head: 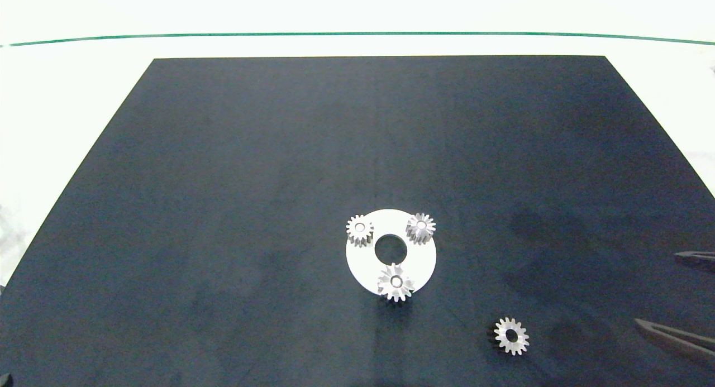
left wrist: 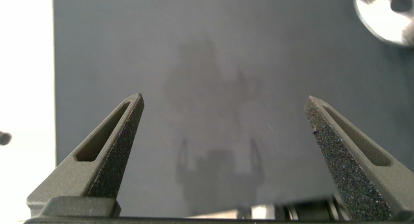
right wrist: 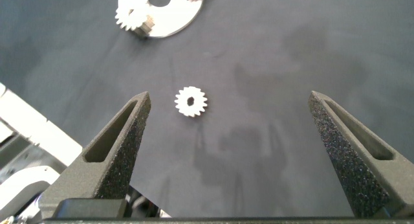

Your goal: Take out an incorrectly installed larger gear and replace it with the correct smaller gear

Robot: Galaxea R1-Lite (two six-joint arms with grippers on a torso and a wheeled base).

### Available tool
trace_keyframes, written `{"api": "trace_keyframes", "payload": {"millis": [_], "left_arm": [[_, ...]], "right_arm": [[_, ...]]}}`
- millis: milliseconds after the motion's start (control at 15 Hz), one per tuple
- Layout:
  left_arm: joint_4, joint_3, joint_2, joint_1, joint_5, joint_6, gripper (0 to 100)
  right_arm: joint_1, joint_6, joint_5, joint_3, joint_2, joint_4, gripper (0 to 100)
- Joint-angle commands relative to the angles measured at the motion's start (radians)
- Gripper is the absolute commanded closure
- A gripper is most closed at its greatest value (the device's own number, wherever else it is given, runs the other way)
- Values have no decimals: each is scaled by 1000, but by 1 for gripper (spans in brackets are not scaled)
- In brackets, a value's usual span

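The larger gear (head: 396, 282) sits on the white disc (head: 419, 261), at the part of the disc's rim nearest the counter's front edge, its teeth overhanging that rim a little. From there, largest to smallest: the counter (head: 67, 96) is white, with a thin green line running near its far edge, and most of it is covered by a dark mat (head: 223, 180). The white disc lies flat on the mat, right of centre and toward the front edge, with a round hole through its middle. Two other small gears stand on the disc's far half, one at the far-left rim (head: 359, 229) and one at the far-right rim (head: 420, 226); with the larger gear they form a triangle around the central hole.

The right gripper (right wrist: 229, 127) hovers over the mat's front right corner with its fingers (right wrist: 123, 146) spread wide and nothing between them; only their tips reach in at the head view's right edge. The left gripper (left wrist: 226, 130) hangs above bare mat on the left side, fingers (left wrist: 113, 146) likewise wide apart and empty, with a corner of the disc visible beyond them.

The smaller gear (head: 511, 336) lies flat on the mat by itself, well apart from the disc, toward the front right corner, near the right gripper but not touching it.
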Motion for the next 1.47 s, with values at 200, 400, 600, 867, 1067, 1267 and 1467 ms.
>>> {"api": "trace_keyframes", "payload": {"millis": [200, 400, 600, 867, 1067, 1267, 1467], "left_arm": [[28, -14, 56, -124, 1, 45, 0], [27, -60, 137, -147, 1, 50, 0], [27, -83, 163, -161, 1, 49, 0], [27, -97, 165, -161, 1, 50, 0], [27, -97, 163, -161, 1, 52, 0], [27, -97, 163, -161, 2, 52, 0], [27, -97, 163, -161, 1, 52, 0]], "right_arm": [[103, -27, -9, -42, 291, -64, 0], [135, -105, -9, -106, 386, -69, 0], [166, -147, -12, -182, 485, -69, 0], [229, -200, -82, -245, 597, -70, 0], [286, -200, -94, -283, 660, -70, 0], [326, -199, -122, -314, 725, -75, 0], [338, -197, -137, -346, 786, -87, 0]]}}
